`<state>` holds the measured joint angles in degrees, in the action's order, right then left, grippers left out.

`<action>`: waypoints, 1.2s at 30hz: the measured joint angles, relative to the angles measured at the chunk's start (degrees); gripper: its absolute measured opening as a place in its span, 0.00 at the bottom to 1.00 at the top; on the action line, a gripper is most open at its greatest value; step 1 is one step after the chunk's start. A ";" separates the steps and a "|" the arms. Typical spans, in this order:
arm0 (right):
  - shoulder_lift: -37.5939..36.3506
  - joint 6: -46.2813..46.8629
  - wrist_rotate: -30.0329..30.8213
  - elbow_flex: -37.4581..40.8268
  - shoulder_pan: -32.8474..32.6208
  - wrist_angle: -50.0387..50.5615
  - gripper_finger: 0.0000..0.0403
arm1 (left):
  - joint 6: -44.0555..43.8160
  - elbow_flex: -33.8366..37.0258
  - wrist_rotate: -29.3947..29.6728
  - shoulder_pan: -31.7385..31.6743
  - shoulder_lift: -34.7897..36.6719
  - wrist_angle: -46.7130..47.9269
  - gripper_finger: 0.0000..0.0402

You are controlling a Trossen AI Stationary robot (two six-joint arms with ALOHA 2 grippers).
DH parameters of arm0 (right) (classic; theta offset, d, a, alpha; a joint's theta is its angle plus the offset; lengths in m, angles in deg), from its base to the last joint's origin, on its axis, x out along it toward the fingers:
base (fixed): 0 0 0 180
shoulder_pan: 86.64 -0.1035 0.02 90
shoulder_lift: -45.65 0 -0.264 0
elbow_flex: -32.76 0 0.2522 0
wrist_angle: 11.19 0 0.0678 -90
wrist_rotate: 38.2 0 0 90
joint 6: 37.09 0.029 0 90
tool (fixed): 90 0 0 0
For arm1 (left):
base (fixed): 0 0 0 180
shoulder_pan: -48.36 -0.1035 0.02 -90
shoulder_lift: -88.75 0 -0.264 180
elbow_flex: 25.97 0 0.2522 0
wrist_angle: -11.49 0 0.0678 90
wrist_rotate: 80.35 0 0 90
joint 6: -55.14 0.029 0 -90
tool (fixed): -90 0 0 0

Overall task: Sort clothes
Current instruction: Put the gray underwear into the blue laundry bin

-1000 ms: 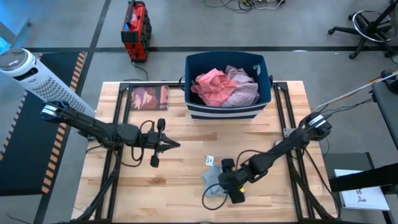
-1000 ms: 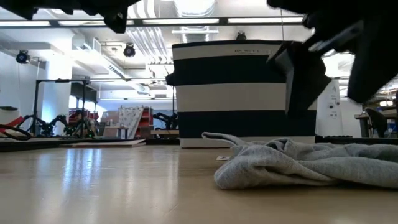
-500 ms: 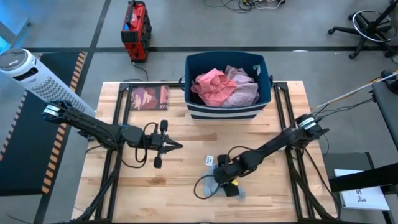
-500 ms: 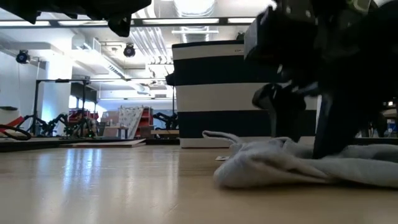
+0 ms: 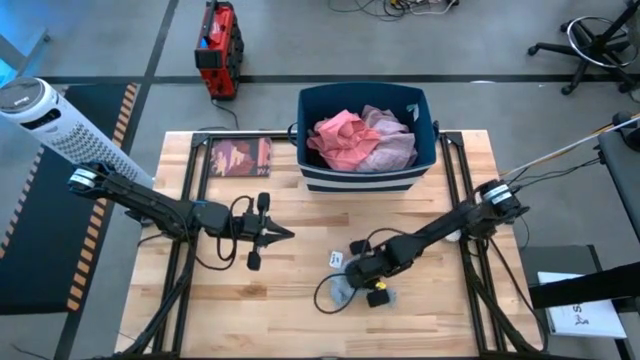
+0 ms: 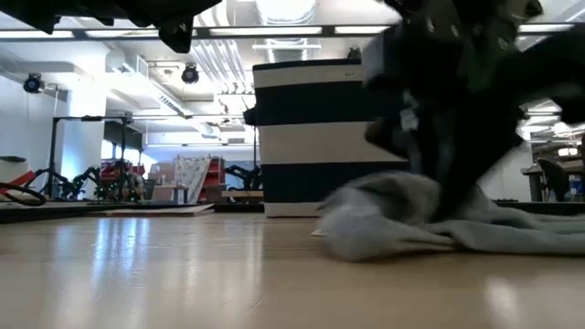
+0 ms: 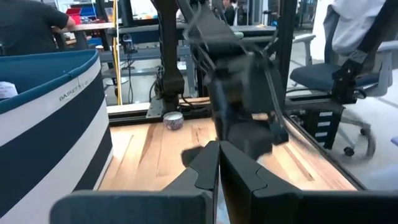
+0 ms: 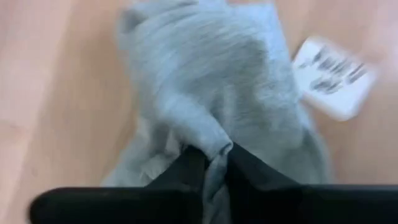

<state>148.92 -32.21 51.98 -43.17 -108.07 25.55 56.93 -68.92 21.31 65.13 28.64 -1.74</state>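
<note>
A grey garment [image 5: 341, 292] lies crumpled on the table near its front edge, a white tag [image 5: 336, 258] beside it. My right gripper [image 5: 358, 277] points steeply down onto it and is shut on the cloth [image 8: 205, 81]. A pink piece [image 5: 340, 138] and a mauve-pink piece [image 5: 388, 145] lie in the striped navy basket [image 5: 312, 172] at the far middle. My left gripper [image 5: 287, 233] hovers shut and level over the left half of the table, holding nothing. My right gripper pinches a raised fold of the grey garment [image 8: 216, 148] between its two fingers [image 8: 188, 167], coming from above and slanting down. The fold stands up between the fingertips. The rest of the garment [image 6: 512, 233] stays on the table, slack.
A flat dark-red booklet [image 5: 240, 157] lies at the far left of the table, left of the basket. A small round tin [image 7: 173, 120] stands near the right arm's base. Bare wood lies between the two grippers and along the front left.
My right gripper has moved toward the table's far edge and down onto the grey garment, and its fingers have shut on the cloth. The garment's left end has bunched up higher, while its right part stays flat on the table.
</note>
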 joint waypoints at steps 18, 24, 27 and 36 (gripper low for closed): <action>-35.32 -11.49 37.02 -0.24 3.56 3.49 0.01 | -0.68 0.04 0.00 0.00 0.83 -1.51 0.00; -40.79 -24.79 41.44 -0.31 10.60 -11.54 0.00 | -0.64 0.04 0.00 0.00 0.83 -1.81 0.00; -40.92 -30.08 38.84 -0.33 17.07 -17.91 0.00 | -0.69 0.04 0.00 0.00 0.83 -1.86 0.00; -32.60 -22.96 17.71 -1.50 40.66 -21.30 0.00 | -0.80 0.04 0.00 0.00 0.83 -1.77 0.00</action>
<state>116.32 -55.18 69.69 -44.67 -67.40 4.25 56.14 -68.87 21.31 65.13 29.47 -3.51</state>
